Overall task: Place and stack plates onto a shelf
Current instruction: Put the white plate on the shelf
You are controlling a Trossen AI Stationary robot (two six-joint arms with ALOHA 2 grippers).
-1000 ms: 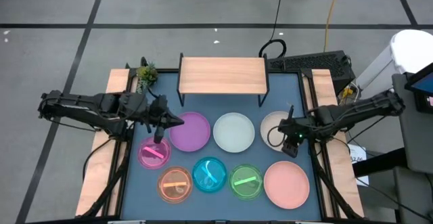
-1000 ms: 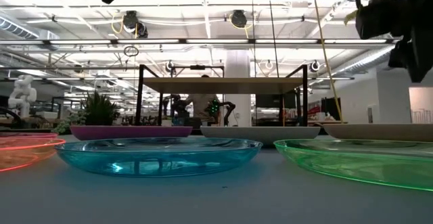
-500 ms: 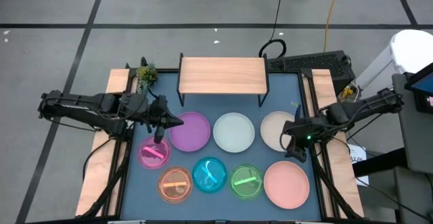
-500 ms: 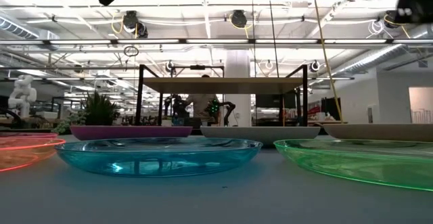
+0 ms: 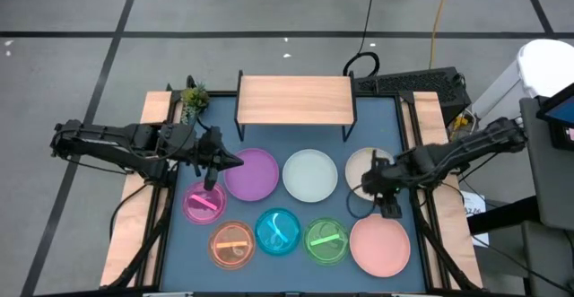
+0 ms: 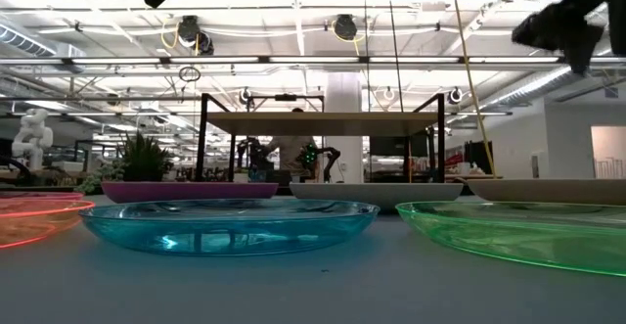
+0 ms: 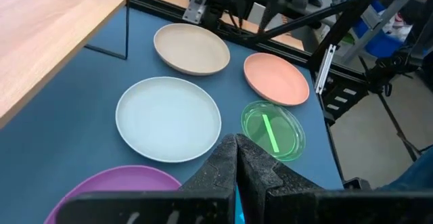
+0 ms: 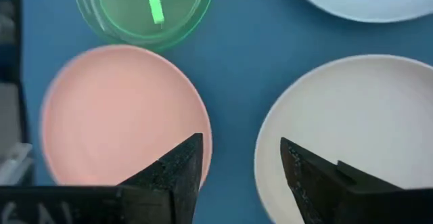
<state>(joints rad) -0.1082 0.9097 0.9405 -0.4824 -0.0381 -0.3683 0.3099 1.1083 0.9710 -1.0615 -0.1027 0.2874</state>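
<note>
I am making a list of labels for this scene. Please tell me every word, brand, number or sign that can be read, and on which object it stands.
None can be read: the plates, the shelf and both arms carry no legible text.
The keyboard keys are too small to read.

On a dark blue table [image 5: 377, 109] lie 4 opaque plates, purple [image 5: 252, 173], white [image 5: 310, 174], beige [image 5: 361, 165] and pink [image 5: 380, 244], and 4 translucent ones, pink [image 5: 204, 201], orange [image 5: 232, 244], blue [image 5: 277, 231] and green [image 5: 326, 240], in front of a light-wood, black-legged shelf [image 5: 295, 100].
</note>
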